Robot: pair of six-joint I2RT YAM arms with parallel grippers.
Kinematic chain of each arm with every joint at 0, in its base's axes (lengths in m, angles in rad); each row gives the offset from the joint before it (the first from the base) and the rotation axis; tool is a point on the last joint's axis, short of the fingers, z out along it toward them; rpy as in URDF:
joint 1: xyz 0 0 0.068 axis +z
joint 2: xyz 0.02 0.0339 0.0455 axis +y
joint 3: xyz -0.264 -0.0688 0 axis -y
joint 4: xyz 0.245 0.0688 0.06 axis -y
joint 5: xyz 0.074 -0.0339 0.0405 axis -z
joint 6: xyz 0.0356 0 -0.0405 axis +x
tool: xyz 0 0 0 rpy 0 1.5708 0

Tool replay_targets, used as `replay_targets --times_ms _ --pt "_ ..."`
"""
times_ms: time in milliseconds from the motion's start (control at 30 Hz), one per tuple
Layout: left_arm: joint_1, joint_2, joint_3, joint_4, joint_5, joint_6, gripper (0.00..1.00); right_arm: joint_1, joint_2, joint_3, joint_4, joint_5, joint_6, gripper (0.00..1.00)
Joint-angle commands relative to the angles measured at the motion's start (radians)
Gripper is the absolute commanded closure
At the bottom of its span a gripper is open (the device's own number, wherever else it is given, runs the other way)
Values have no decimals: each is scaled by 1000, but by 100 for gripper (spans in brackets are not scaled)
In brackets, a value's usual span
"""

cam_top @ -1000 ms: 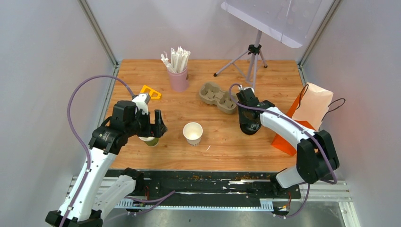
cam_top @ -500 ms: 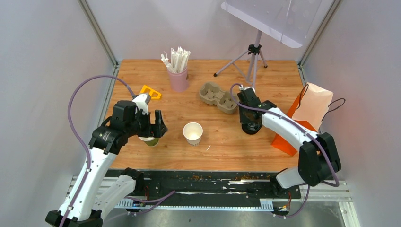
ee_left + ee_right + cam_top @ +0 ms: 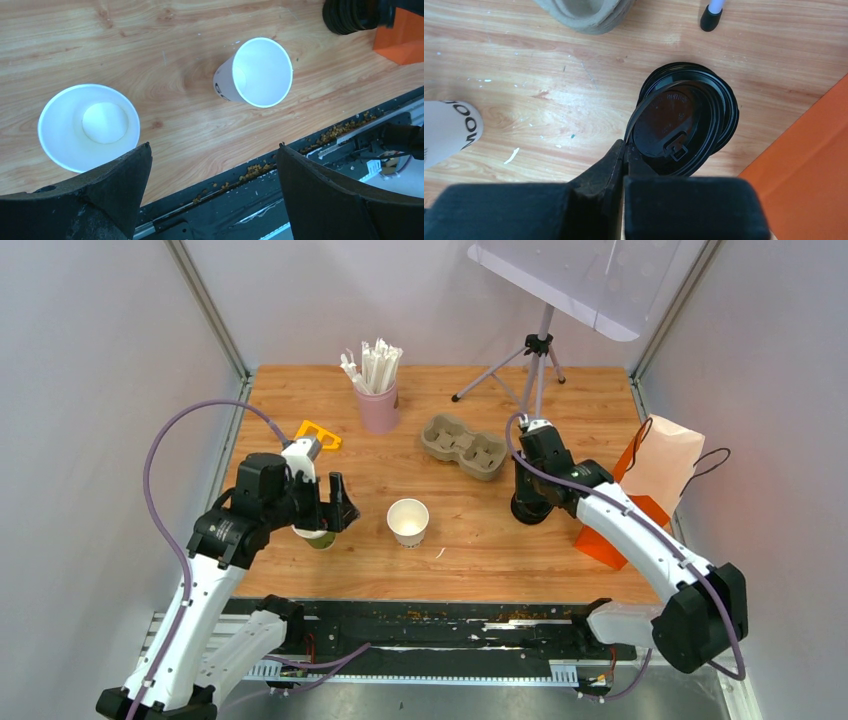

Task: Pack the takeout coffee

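Beside orange bag (image 3: 804, 150), right gripper (image 3: 625, 147) pinches lid (image 3: 664, 120) rim.

Top view looks down from six o'clock over the surface (image 3: 480, 550); both close, downward wrist views share the whitish cup (image 3: 255, 72).

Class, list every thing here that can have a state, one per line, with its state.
white cup: upright, lidless, empty
olive-green cup: upright, lidless, empty
top lid: tilted up off the lid stack
cup carrier: wells empty
paper bag: standing
left tool: open, holding nothing
right tool: shut on the top lid's rim
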Motion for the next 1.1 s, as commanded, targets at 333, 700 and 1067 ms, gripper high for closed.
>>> replay_targets --times_ms 333,700,1067 --pt "3 -31 -44 290 135 49 6 21 -171 106 8 -335 121 100" --pt "-112 -113 -209 710 288 149 0 160 -257 106 266 -504 411 100" --pt "-304 -188 -349 1040 360 329 0 320 -205 155 420 -550 527 100"
